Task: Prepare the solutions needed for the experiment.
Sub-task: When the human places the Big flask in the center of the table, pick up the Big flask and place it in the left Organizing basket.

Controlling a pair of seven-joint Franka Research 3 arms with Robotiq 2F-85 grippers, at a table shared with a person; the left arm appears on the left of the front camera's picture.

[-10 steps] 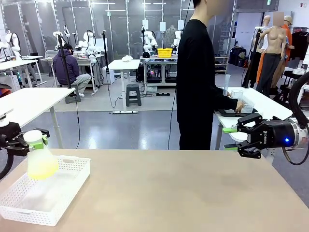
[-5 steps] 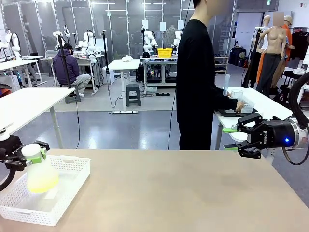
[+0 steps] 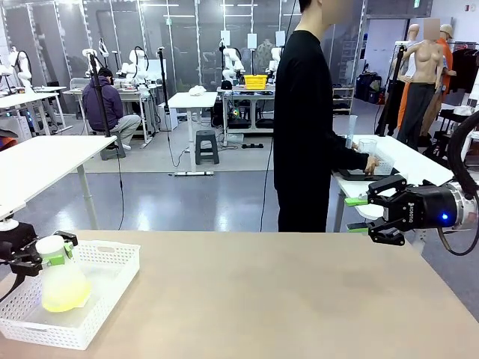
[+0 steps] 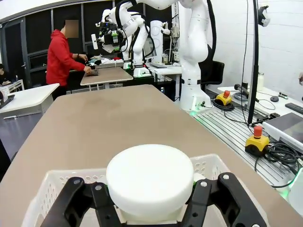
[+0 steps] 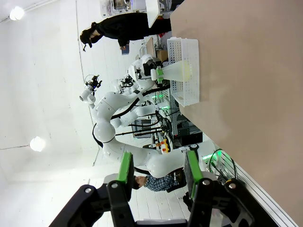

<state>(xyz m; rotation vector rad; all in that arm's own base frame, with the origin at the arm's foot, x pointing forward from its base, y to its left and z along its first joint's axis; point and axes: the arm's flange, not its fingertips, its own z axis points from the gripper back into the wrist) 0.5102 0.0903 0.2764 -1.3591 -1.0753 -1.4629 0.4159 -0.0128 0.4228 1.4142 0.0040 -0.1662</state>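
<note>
**Fingers clamped on flask neck, flask down in basket**

Fingers of the left gripper (image 3: 46, 253) are clenched on the neck of a conical flask (image 3: 63, 286), just under its white cap (image 4: 149, 176). Left wrist view confirms it: both black fingers press against the neck on either side, cap sitting directly above them. Right gripper (image 3: 364, 215) hangs at the far right edge of the table (image 3: 284, 299), jaws apart, grasping nothing; green pads (image 5: 125, 169) stand clear of each other in its own wrist view.

Location of the solutions (image 3: 64, 296): shallow pale yellow-green layer in the bottom of the flask. Flask stands upright inside the white perforated basket (image 3: 112, 288) at the near left corner of the table. Cannot tell whether its base is fully seated on the basket floor or just above it.

Person (image 3: 310, 120) stands at the far side, turned away toward another table, hands busy with clear containers there; not engaged with the robot.

Progress, as judged: one flask of liquid appears placed, or nearly placed, in the basket. Left to do: release the neck and back the left arm away. No other vessel is on this table, so whether further solutions are needed cannot be judged. Right arm looks idle, waiting.
</note>
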